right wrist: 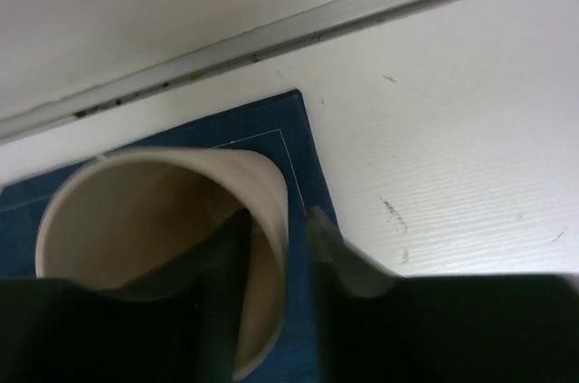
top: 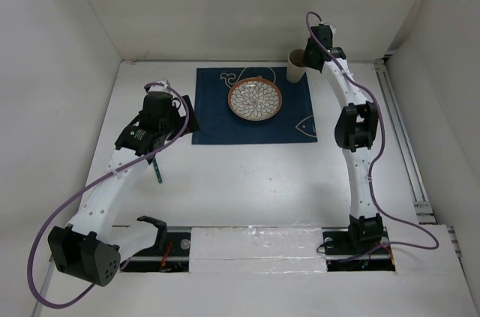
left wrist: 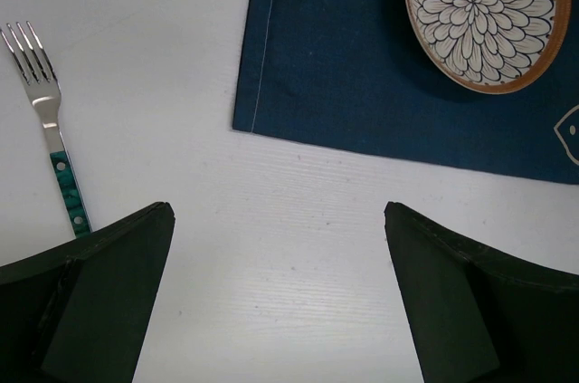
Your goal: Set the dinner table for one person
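While right tool (right wrist: 276, 240) opens around cup (right wrist: 136, 206) wall, one finger inside, after placing at mat (left wrist: 344, 84) far-right corner, left tool (left wrist: 279, 297) gapes empty above desk (top: 247, 178); fork (left wrist: 45, 120) lies left of mat, plate (left wrist: 484, 12) on it.

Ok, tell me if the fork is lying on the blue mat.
No, the fork lies on the white table, apart from the mat.

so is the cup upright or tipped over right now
Upright: the cup stands mouth up at the far right corner of the mat, its wall released by the right end effector, one finger inside.
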`<state>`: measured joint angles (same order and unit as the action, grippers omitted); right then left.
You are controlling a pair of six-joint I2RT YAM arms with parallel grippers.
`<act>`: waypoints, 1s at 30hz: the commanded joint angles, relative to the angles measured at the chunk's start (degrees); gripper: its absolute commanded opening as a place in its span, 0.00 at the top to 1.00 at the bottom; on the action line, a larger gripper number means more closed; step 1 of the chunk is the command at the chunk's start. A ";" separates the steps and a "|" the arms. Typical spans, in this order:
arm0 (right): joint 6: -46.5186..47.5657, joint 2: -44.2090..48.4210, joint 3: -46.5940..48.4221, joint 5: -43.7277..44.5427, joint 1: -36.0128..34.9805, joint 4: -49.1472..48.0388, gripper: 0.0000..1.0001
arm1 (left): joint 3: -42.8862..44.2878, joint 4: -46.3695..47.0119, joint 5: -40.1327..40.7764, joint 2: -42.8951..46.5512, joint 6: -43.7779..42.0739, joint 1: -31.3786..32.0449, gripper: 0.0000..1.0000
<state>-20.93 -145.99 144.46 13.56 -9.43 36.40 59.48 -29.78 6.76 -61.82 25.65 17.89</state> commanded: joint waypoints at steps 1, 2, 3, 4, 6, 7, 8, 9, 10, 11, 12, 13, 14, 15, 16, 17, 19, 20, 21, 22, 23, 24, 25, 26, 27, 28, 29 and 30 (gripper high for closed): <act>-0.25 0.01 3.72 -0.73 -0.06 -3.44 0.59 | -0.68 1.22 -0.52 0.21 -0.86 -0.22 0.00; -0.25 0.01 3.72 -1.25 -0.06 -3.44 0.56 | -0.68 1.22 -0.52 0.21 -0.86 -0.22 0.00; -0.25 -0.51 3.72 -1.26 -0.06 -3.44 0.52 | -0.68 1.22 -0.52 0.21 -0.86 -0.22 0.00; -0.25 -0.52 3.72 -1.78 -0.06 -3.97 0.42 | -0.68 1.22 -0.52 0.21 -0.86 -0.22 0.00; -0.25 -0.52 3.72 -3.01 -0.06 -4.67 0.32 | -0.68 1.22 -0.52 -0.32 -1.39 -0.22 0.00; -0.25 -0.52 3.72 -3.80 -0.06 -4.67 0.19 | -0.68 1.22 -0.52 -0.32 -1.39 -0.22 0.00; -0.25 -0.52 3.72 -3.81 -0.06 -5.28 0.00 | -0.68 1.22 -0.52 -0.32 -1.39 -0.22 0.00; -0.25 0.00 3.72 -4.59 -0.06 -6.07 0.00 | -0.68 1.22 -0.52 -0.32 -1.39 -0.22 0.00; -0.25 0.01 3.72 -5.38 -0.06 -6.08 0.00 | -0.68 1.22 -0.52 -0.32 -1.39 -0.22 0.00; -0.25 1.57 2.94 -5.39 -0.06 -7.65 0.00 | -0.68 1.22 -0.52 -0.32 -1.39 -0.22 0.00; -0.25 2.55 2.93 -5.91 -0.06 -8.36 0.00 | -0.68 1.22 0.35 -0.32 -1.39 -0.22 0.00; -0.25 3.60 2.15 -5.92 -0.06 -9.06 0.00 | -0.68 1.22 0.88 -0.32 -1.39 -0.22 0.00; 0.27 6.05 1.36 -5.92 -0.06 -9.76 0.00 | -0.68 1.22 1.40 -0.32 -0.78 -0.22 0.00; 1.06 7.46 0.83 -5.92 -0.06 -11.16 0.00 | -0.68 1.22 2.71 -0.32 -0.78 -0.22 0.00; 1.06 8.96 0.30 -6.52 -0.06 -11.18 0.00 | -0.68 0.61 3.42 -0.32 -0.08 -0.22 0.00; 1.85 10.54 -0.23 -6.53 -0.06 -11.18 0.00 | -0.16 0.60 4.21 -0.32 -0.07 -0.22 0.00; 2.38 15.81 -3.91 -5.31 -0.06 -10.66 0.00 | -0.16 -0.10 7.37 0.39 1.41 -0.22 0.00; 2.38 17.65 -5.84 -3.82 0.46 -10.13 0.00 | 0.45 -0.89 8.86 0.39 2.03 -0.22 0.00; 2.38 19.67 -11.25 -3.81 1.16 -10.12 0.00 | 1.07 -2.29 10.62 0.91 2.82 -0.22 0.00; 2.38 23.70 -14.62 -4.68 1.69 -9.60 0.00 | 1.07 -2.91 13.94 0.91 4.48 -0.22 0.00; 2.38 25.74 -18.13 -8.43 2.57 -9.60 0.00 | 1.77 -3.61 15.46 1.44 5.19 -0.22 0.00; 1.69 27.76 -21.82 -10.20 4.49 -9.60 0.00 | 1.78 -4.40 16.69 1.44 5.90 -0.22 0.00; 1.07 31.70 -29.60 -11.61 5.38 -9.60 0.00 | 1.78 -4.41 17.92 2.05 6.51 -0.22 0.00; 0.54 33.74 -33.51 -12.76 6.26 -9.60 0.00 | 1.78 -5.02 18.63 2.75 7.04 -0.22 0.00; 0.54 35.67 -37.29 -12.16 6.88 -9.60 0.00 | 1.78 -5.02 18.64 2.76 7.05 -0.22 0.00; 0.54 37.60 -40.80 -10.76 7.58 -9.60 0.00 | 1.78 -5.02 18.64 3.46 7.05 -0.22 0.00; 1.06 41.28 -47.89 -8.75 7.59 -9.60 0.00 | 1.78 -4.50 17.85 4.25 7.05 -0.22 0.00; 1.06 43.14 -51.61 -5.86 8.28 -10.21 0.00 | 1.78 -4.50 17.32 4.25 7.05 -0.22 0.00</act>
<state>-19.86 -105.30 102.37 4.51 -2.52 25.80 59.48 -33.80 21.67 -60.25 31.16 17.89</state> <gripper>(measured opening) 0.999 0.997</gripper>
